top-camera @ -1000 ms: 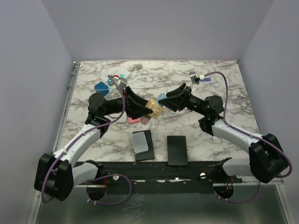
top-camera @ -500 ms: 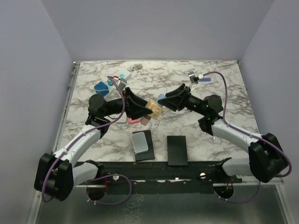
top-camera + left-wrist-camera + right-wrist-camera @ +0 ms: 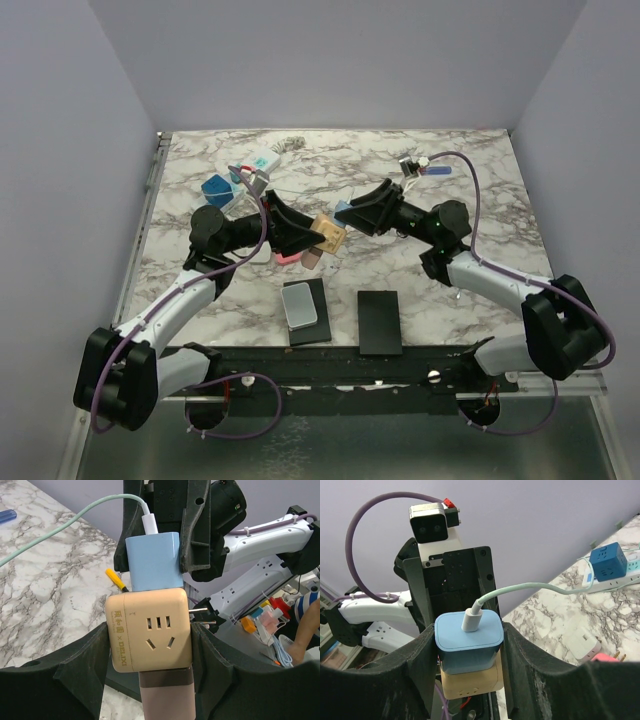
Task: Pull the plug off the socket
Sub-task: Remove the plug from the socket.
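Rightward of the tan cube-shaped plastic socket block [image 3: 150, 630], the right arm has edged a little closer since a second ago; both grips look unchanged. The right gripper [image 3: 468, 652] is clamped narrowly around a light-blue square plastic plug [image 3: 152, 560], a finger pressing on each side. The plug sits flush against one face of the socket block, not yet pulled free. The left gripper [image 3: 150, 672] pinches the socket block between its black fingers [image 3: 80, 670], raised above the marble-patterned table [image 3: 400, 290]. A pale green cable [image 3: 520, 591] runs out of the plug's back. Beyond the socket block, to the far left, a white power strip [image 3: 262, 160] and a dark blue cube [image 3: 215, 188] lie on the table.
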Motion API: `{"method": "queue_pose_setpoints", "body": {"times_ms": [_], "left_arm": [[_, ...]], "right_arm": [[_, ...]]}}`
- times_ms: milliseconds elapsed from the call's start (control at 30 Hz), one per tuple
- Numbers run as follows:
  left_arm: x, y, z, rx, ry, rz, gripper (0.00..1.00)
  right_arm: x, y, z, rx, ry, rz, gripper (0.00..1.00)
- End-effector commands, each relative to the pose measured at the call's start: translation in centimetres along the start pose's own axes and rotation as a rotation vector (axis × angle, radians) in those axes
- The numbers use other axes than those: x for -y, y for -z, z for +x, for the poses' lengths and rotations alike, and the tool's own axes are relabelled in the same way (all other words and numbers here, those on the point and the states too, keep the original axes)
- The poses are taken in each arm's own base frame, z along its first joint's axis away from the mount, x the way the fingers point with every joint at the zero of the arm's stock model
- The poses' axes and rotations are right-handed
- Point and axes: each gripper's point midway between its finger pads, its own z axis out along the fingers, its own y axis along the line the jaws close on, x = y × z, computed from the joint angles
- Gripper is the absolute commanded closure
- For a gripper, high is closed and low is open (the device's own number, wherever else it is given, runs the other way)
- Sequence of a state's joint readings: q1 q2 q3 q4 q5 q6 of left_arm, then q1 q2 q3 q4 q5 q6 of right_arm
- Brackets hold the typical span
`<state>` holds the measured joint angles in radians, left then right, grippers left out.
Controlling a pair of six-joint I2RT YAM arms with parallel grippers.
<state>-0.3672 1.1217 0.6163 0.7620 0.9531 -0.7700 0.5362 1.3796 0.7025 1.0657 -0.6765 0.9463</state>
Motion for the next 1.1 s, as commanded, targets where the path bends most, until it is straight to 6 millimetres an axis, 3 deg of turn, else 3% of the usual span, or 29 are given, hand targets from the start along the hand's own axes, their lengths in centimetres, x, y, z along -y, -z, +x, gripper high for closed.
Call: {"method": "queue_pose_setpoints", "body": {"times_ms": [0, 567, 800, 1067], "left_arm": [[1.1, -0.2, -1.6, 0.05, -0.088, 0.044, 1.0], [-2.7, 0.6, -2.3, 0.095, 0.012, -0.07, 1.0], [-3.0, 0.6, -2.0, 0.084, 0.025, -0.07, 1.0], [-1.8, 0.7, -1.3, 0.024, 0.0, -0.006, 1.0]], "right_arm": [[0.4, 0.0, 0.2, -0.004, 0.018, 0.011, 1.0], [-0.7, 0.2, 2.6, -0.042, 0.118, 0.004, 1.0], [-0.6, 0.2, 2.7, -0.067, 0.141, 0.037, 1.0], [-0.6, -0.3, 2.1, -0.033, -0.001, 0.055, 1.0]]}}
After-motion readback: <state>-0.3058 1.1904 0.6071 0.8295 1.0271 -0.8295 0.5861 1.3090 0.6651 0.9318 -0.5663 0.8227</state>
